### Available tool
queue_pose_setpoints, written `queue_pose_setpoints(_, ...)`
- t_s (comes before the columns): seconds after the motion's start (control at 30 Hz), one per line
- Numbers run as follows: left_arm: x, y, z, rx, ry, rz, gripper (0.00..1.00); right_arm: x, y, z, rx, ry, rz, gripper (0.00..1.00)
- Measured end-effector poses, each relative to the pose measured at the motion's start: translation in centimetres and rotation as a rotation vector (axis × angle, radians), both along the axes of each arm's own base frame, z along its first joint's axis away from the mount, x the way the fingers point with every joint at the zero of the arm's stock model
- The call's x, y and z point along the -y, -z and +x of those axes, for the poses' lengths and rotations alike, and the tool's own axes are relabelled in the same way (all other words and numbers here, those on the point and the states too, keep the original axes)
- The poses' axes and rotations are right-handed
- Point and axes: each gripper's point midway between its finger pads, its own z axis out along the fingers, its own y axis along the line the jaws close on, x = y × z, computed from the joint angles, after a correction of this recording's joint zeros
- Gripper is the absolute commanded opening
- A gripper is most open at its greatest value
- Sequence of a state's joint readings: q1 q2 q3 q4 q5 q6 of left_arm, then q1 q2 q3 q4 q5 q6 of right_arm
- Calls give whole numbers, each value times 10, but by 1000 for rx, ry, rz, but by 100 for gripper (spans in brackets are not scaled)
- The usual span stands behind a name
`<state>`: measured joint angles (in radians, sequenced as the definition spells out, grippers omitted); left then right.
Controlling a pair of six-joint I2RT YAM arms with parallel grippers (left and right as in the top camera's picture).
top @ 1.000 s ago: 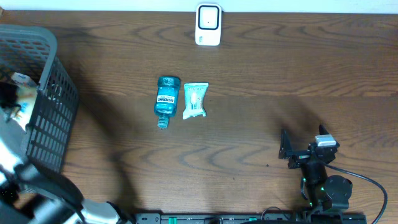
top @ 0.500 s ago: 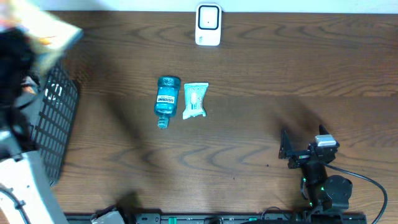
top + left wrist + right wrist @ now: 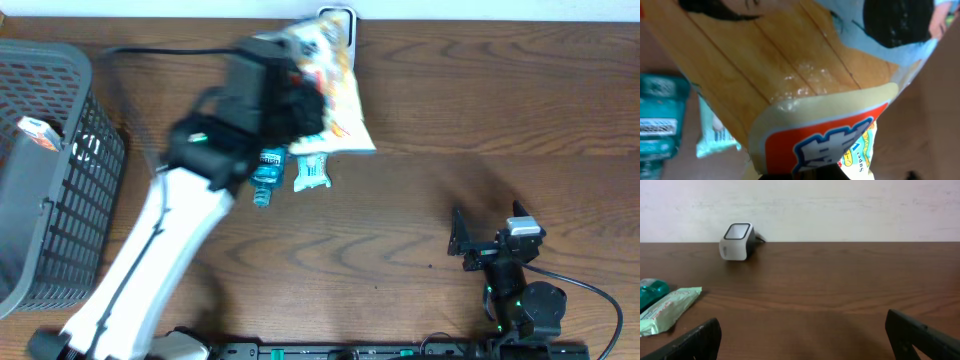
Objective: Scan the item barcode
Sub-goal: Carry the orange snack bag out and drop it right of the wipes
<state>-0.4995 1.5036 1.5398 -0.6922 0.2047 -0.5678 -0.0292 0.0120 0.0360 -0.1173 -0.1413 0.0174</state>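
Observation:
A yellow and orange snack bag (image 3: pixel 335 80) hangs in the air above the back middle of the table, with my left gripper (image 3: pixel 300 100) shut on it. In the left wrist view the snack bag (image 3: pixel 790 75) fills most of the frame, and the left gripper (image 3: pixel 830 176) shows only as a dark edge at the bottom. The bag covers most of the white barcode scanner (image 3: pixel 337 14) at the table's far edge. From the right wrist the scanner (image 3: pixel 737 241) is in plain sight. My right gripper (image 3: pixel 488 222) rests open at the front right, nothing between its fingers (image 3: pixel 692 342).
A teal mouthwash bottle (image 3: pixel 266 172) and a pale green wipes packet (image 3: pixel 312 172) lie side by side under the left arm. A grey mesh basket (image 3: pixel 60 160) stands at the left edge with a small box (image 3: pixel 33 130) inside.
The left arm has lifted the snack bag out of the basket and swung it right, across the table to the scanner. The right arm has not moved.

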Motion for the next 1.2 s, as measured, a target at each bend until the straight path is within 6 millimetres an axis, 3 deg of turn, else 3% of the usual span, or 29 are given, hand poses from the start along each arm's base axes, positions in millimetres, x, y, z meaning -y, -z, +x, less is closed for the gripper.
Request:
queue_pose_setpoints(0.07,23,36,0,-59,32,68,7,0,0,0,0,0,0,99)
queue_pose_setpoints(0.2,45,100,4,-166,40,176,7,0,0,0,0,0,0,99)
queue_pose_setpoints(0.43,61,213,-2,-371,39,324,7,0,0,0,0,0,0,99)
queue_pose_setpoints(0.47,62,223,-5,-389,43,339,14,0,0,0,0,0,0,99)
queue_pose_setpoints(0.5,63,232,-7,-401,48,353,42,0,0,0,0,0,0,99)
queue_pose_setpoints(0.57,65,237,-10,-411,54,362,82,0,0,0,0,0,0,99)
queue_pose_setpoints(0.6,67,237,-11,-410,59,362,98,0,0,0,0,0,0,99)
queue_pose_setpoints(0.63,69,235,-12,-405,63,360,98,0,0,0,0,0,0,99)
queue_pose_setpoints(0.73,71,217,-11,-364,83,346,98,0,0,0,0,0,0,99)
queue_pose_setpoints(0.8,67,187,-6,-308,100,326,98,0,0,0,0,0,0,99)
queue_pose_setpoints(0.87,62,146,4,-224,103,286,98,0,0,0,0,0,0,99)
queue_pose_setpoints(0.97,34,61,20,-50,45,217,98,0,0,0,0,0,0,99)
queue_pose_setpoints(1.0,16,31,25,12,2,197,98,0,0,0,0,0,0,99)
queue_pose_setpoints(1.03,-18,-14,30,110,-79,171,98,0,0,0,0,0,0,99)
queue_pose_setpoints(1.07,-46,-43,31,171,-148,158,98,0,0,0,0,0,0,99)
queue_pose_setpoints(1.13,-98,-80,29,249,-275,150,98,0,0,0,0,0,0,99)
queue_pose_setpoints(1.17,-138,-99,25,288,-376,152,98,0,0,0,0,0,0,99)
queue_pose_setpoints(1.2,-159,-107,23,308,-433,159,98,0,0,0,0,0,0,99)
